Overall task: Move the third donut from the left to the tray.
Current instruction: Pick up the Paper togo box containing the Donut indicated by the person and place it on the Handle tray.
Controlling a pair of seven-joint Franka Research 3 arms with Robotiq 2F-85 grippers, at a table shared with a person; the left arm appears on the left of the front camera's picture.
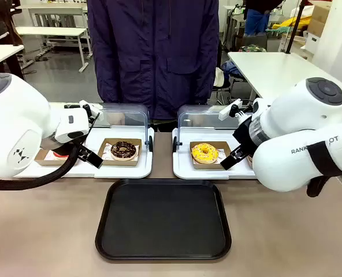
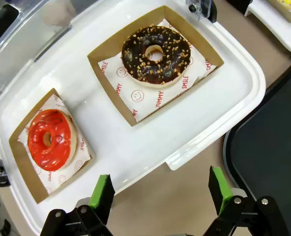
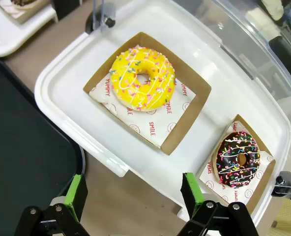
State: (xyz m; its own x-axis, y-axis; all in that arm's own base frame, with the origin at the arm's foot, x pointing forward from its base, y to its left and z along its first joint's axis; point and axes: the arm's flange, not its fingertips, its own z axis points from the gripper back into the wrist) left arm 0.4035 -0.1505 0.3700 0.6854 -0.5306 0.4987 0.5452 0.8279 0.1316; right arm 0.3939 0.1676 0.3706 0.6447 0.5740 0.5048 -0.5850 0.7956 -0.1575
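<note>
The third donut from the left [image 1: 204,152] [image 3: 142,77] is yellow-glazed with sprinkles and lies in a brown cardboard holder on the right white tray [image 1: 182,168]. The black tray [image 1: 163,219] lies flat on the table in front of both white trays. My right gripper [image 3: 133,192] hangs open above the near rim of the right white tray, short of the yellow donut, nothing between its green fingers. My left gripper [image 2: 161,189] stands open over the near edge of the left white tray [image 2: 219,93], also holding nothing.
The left white tray carries a chocolate donut [image 1: 123,150] [image 2: 156,54] and a red-glazed donut [image 2: 51,139]. A dark sprinkled donut [image 3: 239,159] sits beside the yellow one. Clear domed covers [image 1: 125,118] stand raised behind both trays. A person in a dark jacket [image 1: 153,52] stands at the far side.
</note>
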